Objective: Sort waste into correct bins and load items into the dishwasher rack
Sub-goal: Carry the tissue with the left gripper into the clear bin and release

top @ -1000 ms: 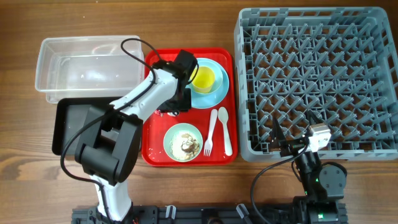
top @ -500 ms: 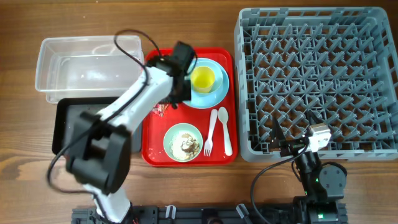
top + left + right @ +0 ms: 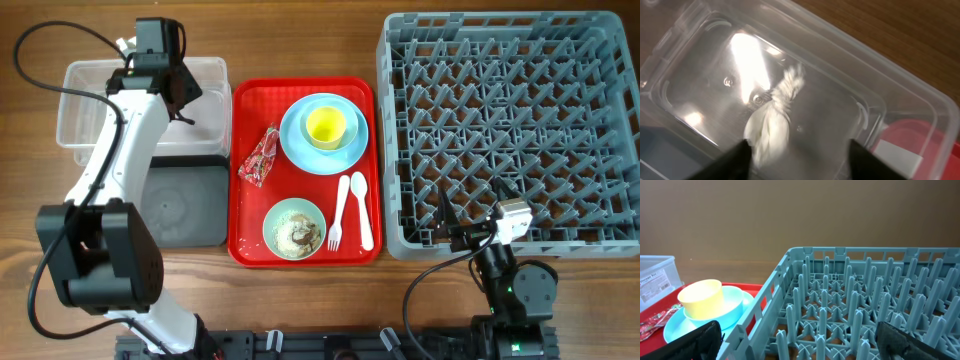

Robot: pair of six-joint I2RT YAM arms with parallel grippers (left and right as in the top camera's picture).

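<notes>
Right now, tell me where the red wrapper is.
Overhead, the red wrapper lies at the left of the red tray, beside the blue plate.

One clear tub [image 3: 80,110], one black tray [image 3: 185,205], one rack [image 3: 510,130], one fork [image 3: 337,215], one spoon [image 3: 362,210], one wrapper [image 3: 258,160].

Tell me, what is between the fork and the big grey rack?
The white spoon lies between the fork and the grey rack, on the red tray. The overhead view shows it.

Left arm [image 3: 118,170], white links and black joints: stretched from the near-left edge to the far-left corner, wrist tipped down. Left gripper [image 3: 799,159]: black fingers [image 3: 735,161] spread wide. Right arm [image 3: 512,275], black: folded low at the near-right edge. Right gripper [image 3: 797,332]: spread wide.
</notes>
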